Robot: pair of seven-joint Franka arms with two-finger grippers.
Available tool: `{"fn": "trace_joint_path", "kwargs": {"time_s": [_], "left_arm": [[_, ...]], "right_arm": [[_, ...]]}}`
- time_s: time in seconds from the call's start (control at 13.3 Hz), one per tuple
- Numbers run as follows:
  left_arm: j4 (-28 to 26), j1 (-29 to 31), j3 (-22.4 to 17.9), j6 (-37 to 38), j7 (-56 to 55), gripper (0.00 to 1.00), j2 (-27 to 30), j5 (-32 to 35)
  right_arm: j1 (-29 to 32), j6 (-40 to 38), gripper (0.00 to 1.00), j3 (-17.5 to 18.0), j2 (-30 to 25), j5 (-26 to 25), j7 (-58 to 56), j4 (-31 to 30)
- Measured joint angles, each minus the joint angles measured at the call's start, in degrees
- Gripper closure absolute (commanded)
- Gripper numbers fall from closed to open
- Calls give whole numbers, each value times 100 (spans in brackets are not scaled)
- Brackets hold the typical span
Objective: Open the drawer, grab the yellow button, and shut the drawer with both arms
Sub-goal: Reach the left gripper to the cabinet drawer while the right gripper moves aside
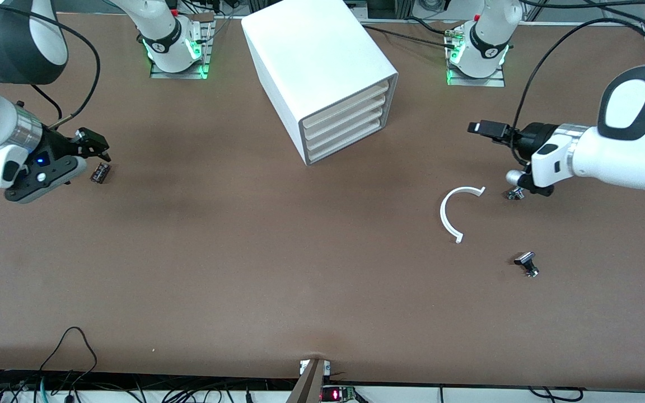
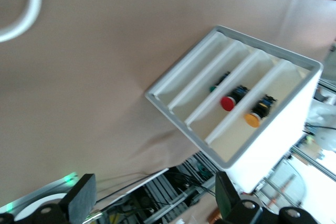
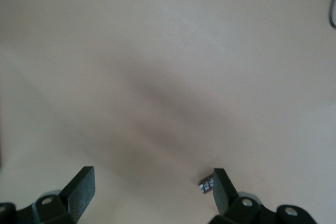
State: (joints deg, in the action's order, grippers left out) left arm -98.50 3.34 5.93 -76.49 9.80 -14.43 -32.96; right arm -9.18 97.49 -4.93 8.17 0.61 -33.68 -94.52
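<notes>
The white cabinet (image 1: pixel 311 56) stands at the middle of the table near the robots' bases, its four stacked drawers pushed in. The uppermost drawer (image 1: pixel 347 103) is shut. In the left wrist view, the orange-yellow button (image 2: pixel 252 119) shows inside that drawer (image 2: pixel 286 85). My left gripper (image 1: pixel 485 130) hangs open and empty over the table in front of the drawers, well apart from them; its fingers (image 2: pixel 81 199) frame the table's edge. My right gripper (image 1: pixel 96 145) hangs open and empty over the right arm's end of the table.
A red button (image 2: pixel 227 103) and a green one (image 2: pixel 213 88) lie in lower drawers. A white C-shaped strip (image 1: pixel 450 211) and two black-and-silver knobs (image 1: pixel 515 193) (image 1: pixel 527 264) lie toward the left arm's end. A small black chip (image 1: pixel 100 172) (image 3: pixel 206 185) lies under my right gripper.
</notes>
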Motion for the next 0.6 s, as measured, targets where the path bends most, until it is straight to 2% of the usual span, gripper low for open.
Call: {"fn": "trace_joint_path", "kwargs": {"time_s": [0.3,0.6], "left_arm": [[-528,-98,277,-83,551,0,-165,-672],[-1405,-233,618,-963,1714,0,-413,-1101]], "right_arm": [[26,253,0,-65,195,-2,-1808,0],[70,378,0,-92,285,-2,-2651,21]]}}
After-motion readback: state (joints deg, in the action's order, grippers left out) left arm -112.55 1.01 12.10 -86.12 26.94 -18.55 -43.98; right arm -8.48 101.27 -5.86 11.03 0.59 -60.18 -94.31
